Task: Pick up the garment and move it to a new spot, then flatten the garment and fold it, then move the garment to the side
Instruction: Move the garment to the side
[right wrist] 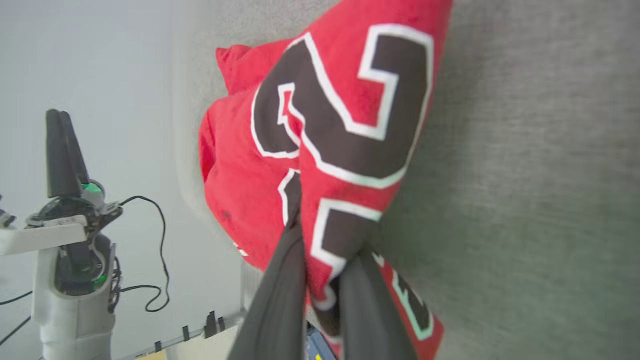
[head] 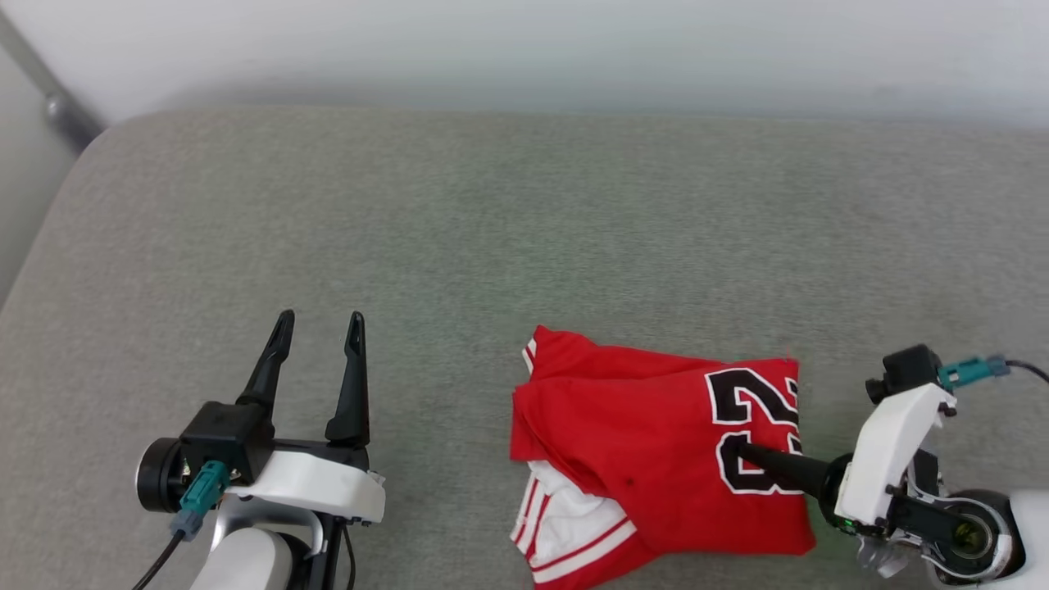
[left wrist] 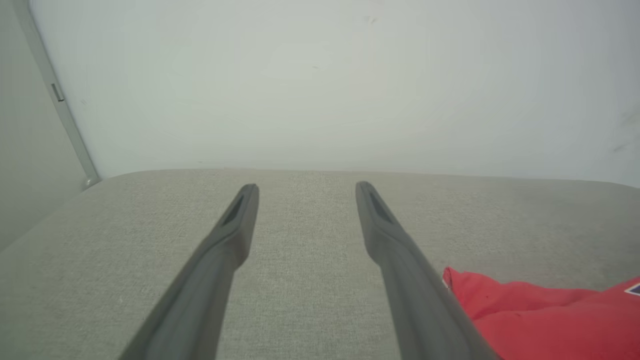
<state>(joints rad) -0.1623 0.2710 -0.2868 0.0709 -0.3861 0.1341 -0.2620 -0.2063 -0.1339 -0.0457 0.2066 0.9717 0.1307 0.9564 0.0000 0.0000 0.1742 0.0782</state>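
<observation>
The garment point(head: 639, 442) is a red shirt with a black "23" and white striped trim, lying bunched and folded on the grey cushion near the front right. My right gripper point(head: 742, 449) reaches in from the right and is shut on the garment's numbered edge. In the right wrist view a fold of the garment point(right wrist: 340, 125) is pinched between the two fingers of the right gripper point(right wrist: 325, 235). My left gripper point(head: 320, 324) stands open at the front left, well clear of the cloth. In the left wrist view the left gripper point(left wrist: 305, 187) has nothing between its fingers, and the garment point(left wrist: 540, 315) lies to its right.
The grey padded surface point(head: 492, 229) stretches wide behind and left of the shirt, with a rounded far-left corner. A pale wall point(head: 524, 49) rises behind it, and a metal pole point(head: 49, 98) runs down at the far left. Cables point(right wrist: 150, 250) hang off the left arm.
</observation>
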